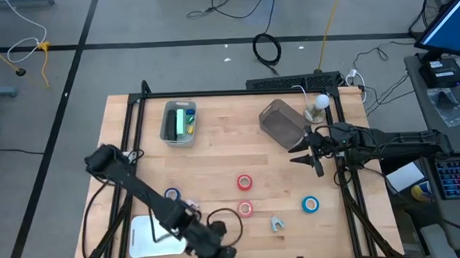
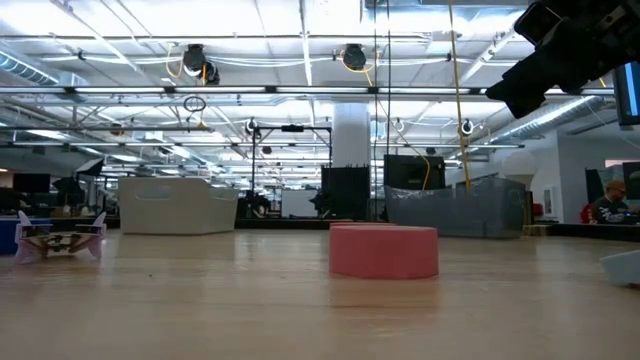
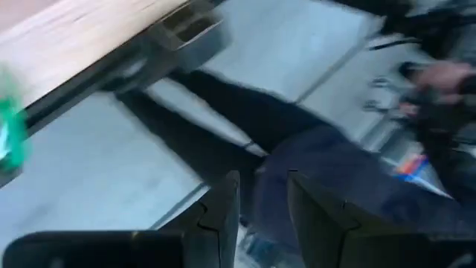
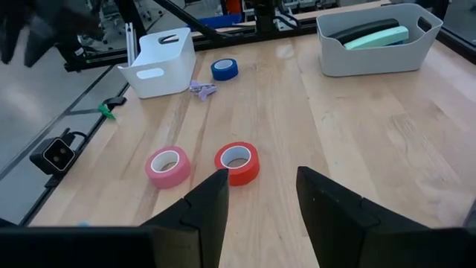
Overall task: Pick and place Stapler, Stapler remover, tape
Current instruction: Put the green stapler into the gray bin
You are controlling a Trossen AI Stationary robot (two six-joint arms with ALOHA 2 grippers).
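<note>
Right gripper [image 4: 260, 201]: jaws parted, empty, raised over the wooden desk [image 4: 372, 134]. Just ahead of its jaws: red tape roll [image 4: 237, 163], pink-red tape roll [image 4: 168, 165] beside it. Farther ahead: blue tape roll [image 4: 224, 69], white bin [image 4: 158, 64]. Left gripper [image 3: 260, 216]: jaws slightly parted, empty, beyond desk's edge.
</note>
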